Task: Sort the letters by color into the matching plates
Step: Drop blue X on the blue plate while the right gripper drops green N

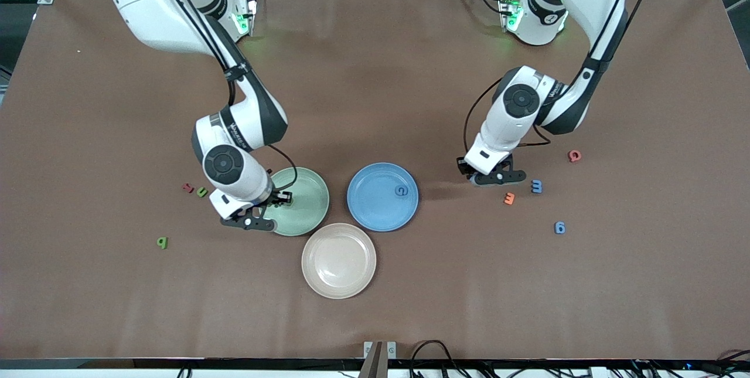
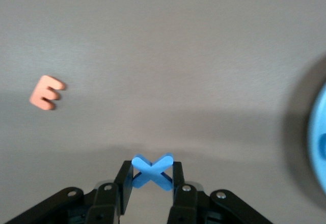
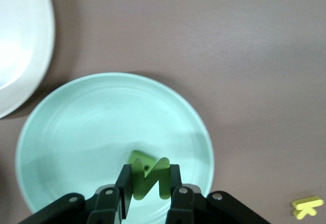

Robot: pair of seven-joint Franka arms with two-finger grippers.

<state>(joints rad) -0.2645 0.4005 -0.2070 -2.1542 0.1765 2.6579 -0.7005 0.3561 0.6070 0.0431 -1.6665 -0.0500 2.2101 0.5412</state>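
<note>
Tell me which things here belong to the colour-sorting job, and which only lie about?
Job: green plate; blue plate; green N in right gripper; blue X in left gripper; green letters; blue letters.
Lying about: beige plate; orange E; red letters; yellow piece.

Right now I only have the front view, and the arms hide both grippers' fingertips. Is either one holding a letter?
Observer: Yes. The left gripper is shut on a blue X over bare table, with the orange E not far off.
Operator: And the right?
Observer: The right gripper is shut on a green N above the green plate.
Operator: Anything in that plate already?
Observer: One more green letter lies in it, just under the N.
</note>
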